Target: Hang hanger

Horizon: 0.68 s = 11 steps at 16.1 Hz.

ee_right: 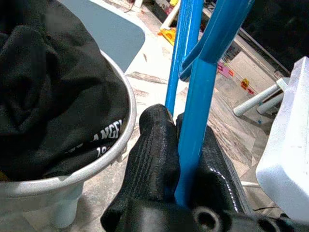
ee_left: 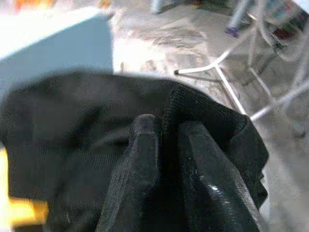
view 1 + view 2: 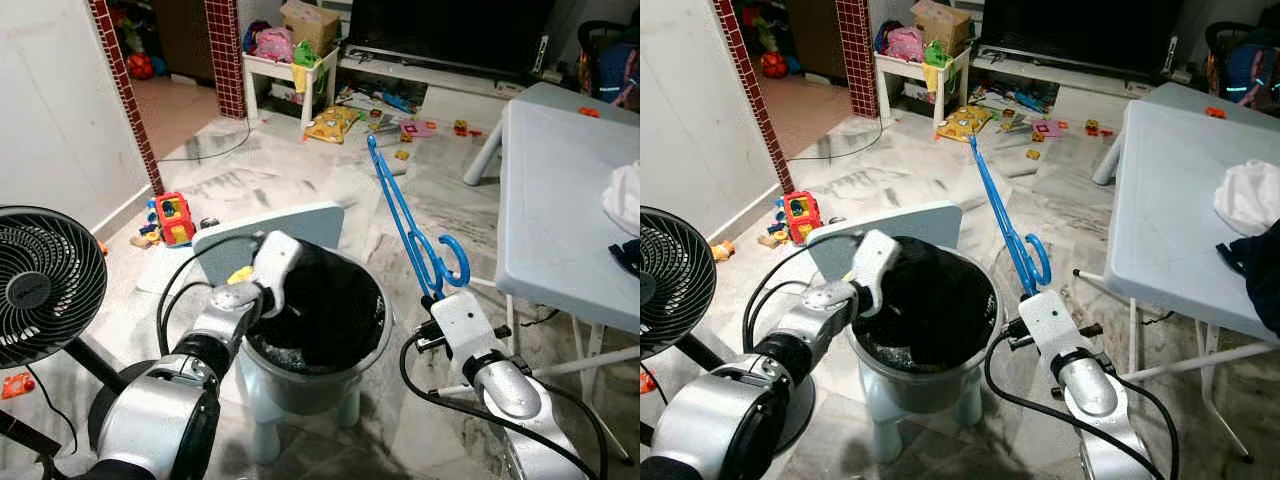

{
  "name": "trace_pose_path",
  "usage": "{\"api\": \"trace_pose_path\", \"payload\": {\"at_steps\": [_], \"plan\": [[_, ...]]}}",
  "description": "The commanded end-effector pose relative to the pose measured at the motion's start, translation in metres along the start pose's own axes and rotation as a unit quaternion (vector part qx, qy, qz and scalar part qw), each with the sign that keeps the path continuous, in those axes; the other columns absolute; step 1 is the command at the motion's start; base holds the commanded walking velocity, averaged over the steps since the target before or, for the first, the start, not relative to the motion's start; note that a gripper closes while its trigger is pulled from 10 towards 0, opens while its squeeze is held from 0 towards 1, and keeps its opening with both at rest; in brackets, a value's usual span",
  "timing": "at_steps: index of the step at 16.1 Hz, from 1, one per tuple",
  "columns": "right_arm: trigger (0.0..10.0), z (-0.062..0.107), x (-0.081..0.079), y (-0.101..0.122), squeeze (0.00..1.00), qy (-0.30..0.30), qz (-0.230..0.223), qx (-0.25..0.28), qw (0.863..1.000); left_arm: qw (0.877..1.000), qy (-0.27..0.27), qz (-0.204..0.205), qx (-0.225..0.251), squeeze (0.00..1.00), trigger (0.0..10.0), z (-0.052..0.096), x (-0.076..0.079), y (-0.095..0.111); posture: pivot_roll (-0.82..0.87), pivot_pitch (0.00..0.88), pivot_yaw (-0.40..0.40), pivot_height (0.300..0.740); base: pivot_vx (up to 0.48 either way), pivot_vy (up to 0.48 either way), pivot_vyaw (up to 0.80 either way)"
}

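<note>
Head views: the right gripper is clamping a blue plastic hanger near its hook, holding it tilted up and away, just right of the round grey laundry bucket. The left gripper is reaching into the bucket, into a black garment. White folding table to the right, black fan near left.

Left wrist view: fingers are pinching together on a fold of the black garment.

Right wrist view: fingers are squeezing the blue bar; printed black cloth is lying in the bucket.

Progress: hanger and garment both gripped; garment not yet on the hanger, hanging not yet done, no rail seen.
</note>
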State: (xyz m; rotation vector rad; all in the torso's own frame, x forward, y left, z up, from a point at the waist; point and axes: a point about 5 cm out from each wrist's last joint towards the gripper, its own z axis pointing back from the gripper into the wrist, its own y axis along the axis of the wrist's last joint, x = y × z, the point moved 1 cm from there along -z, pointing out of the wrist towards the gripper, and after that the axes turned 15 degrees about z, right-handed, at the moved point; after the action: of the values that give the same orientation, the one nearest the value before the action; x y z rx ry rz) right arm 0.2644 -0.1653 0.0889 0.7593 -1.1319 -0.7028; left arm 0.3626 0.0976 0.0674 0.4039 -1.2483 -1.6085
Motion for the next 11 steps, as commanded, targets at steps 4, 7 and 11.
{"api": "trace_pose_path", "payload": {"at_steps": [4,7,11], "plan": [[10.0,-0.001,0.005,0.005,0.0,-0.007,0.004,0.007,1.0,0.995,0.045,0.088,-0.006,1.0,10.0,0.001,-0.008,-0.006,0.01,0.0,-0.057,0.74,0.0,0.0,0.0],[10.0,0.0,0.005,0.003,0.0,-0.009,0.004,0.005,1.0,0.984,0.068,0.147,0.07,1.0,10.0,0.0,-0.009,0.024,0.01,0.0,-0.05,0.74,0.0,0.0,0.0],[10.0,-0.001,0.005,0.004,0.0,-0.009,0.004,0.005,1.0,0.981,0.034,0.144,0.126,1.0,10.0,-0.002,0.008,0.036,0.02,0.0,-0.052,0.74,0.0,0.0,0.0]]}}
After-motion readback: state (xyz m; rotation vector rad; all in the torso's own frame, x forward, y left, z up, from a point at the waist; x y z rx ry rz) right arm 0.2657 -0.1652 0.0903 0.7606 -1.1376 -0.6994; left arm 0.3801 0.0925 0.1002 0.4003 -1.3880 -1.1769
